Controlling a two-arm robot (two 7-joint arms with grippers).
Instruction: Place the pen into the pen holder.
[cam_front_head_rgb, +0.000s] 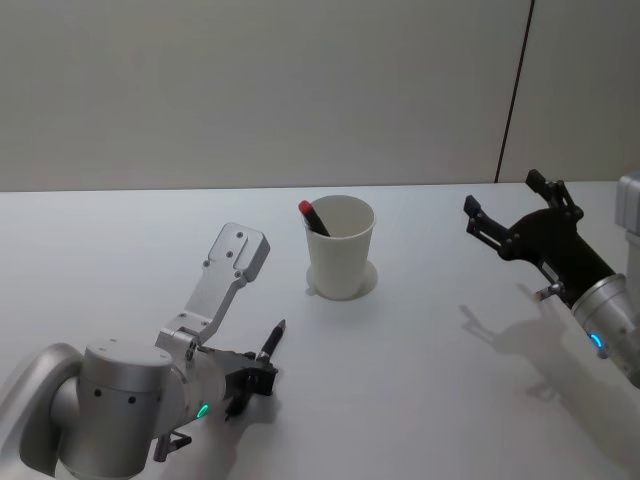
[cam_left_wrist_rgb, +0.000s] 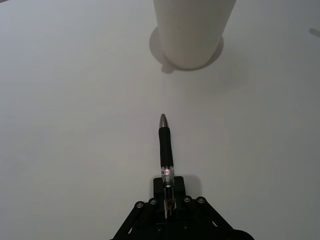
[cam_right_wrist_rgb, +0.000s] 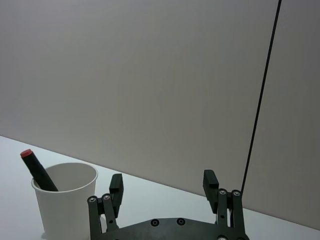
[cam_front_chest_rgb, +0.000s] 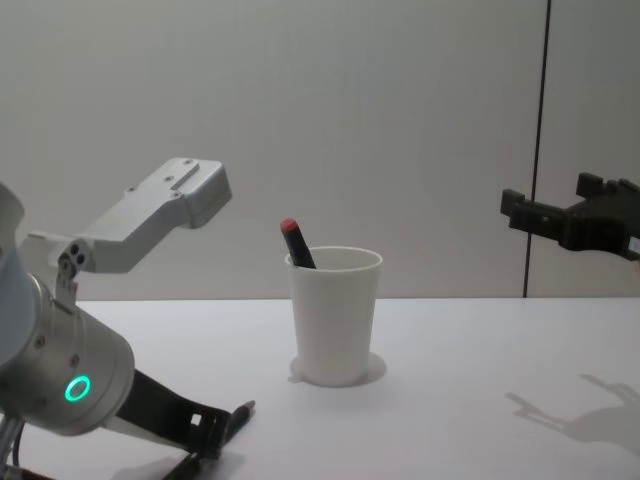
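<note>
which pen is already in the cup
The red-capped pen, leaning inside the cup. The black pen is held in the left gripper, low, short of the cup. The right gripper hangs open, aside.

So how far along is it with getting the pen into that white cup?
Done: a red-capped pen already stands in the pen holder. In hand: the left gripper, low over the table, has its jaws shut on a black pen that points at the pen holder, short of it. Left: lift it, carry it over the rim, let go. The right gripper hangs open to the right, idle.
</note>
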